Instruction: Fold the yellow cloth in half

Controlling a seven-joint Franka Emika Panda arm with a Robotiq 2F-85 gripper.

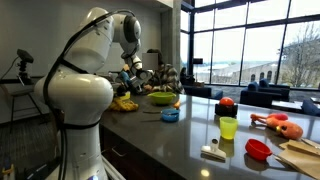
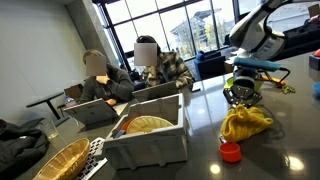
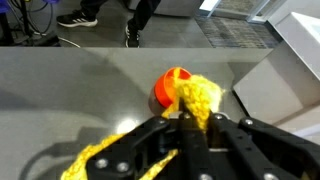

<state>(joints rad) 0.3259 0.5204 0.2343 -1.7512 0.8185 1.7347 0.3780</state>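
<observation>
Pincer (image 2: 243,96) clenched on a pinch of the yellow cloth (image 2: 246,123); in wrist view the black fingers (image 3: 222,138) meet on the fabric. Cloth soft and nubbly, bunched into a rumpled heap, its peak drawn up to the fingertips, the rest slumped on the dark glossy countertop (image 2: 290,150). Small round orange-red cap (image 2: 231,151) lies just beside the cloth; contact cannot be told. Boxy grey plastic bin (image 2: 150,140) stands near the cloth, a woven basket (image 2: 143,125) beside it. In an exterior view a lime-green bowl (image 1: 160,98) sits just past the cloth, with a small blue bowl (image 1: 170,115) near. White rounded arm (image 1: 85,80) fills the foreground beside the cloth.
</observation>
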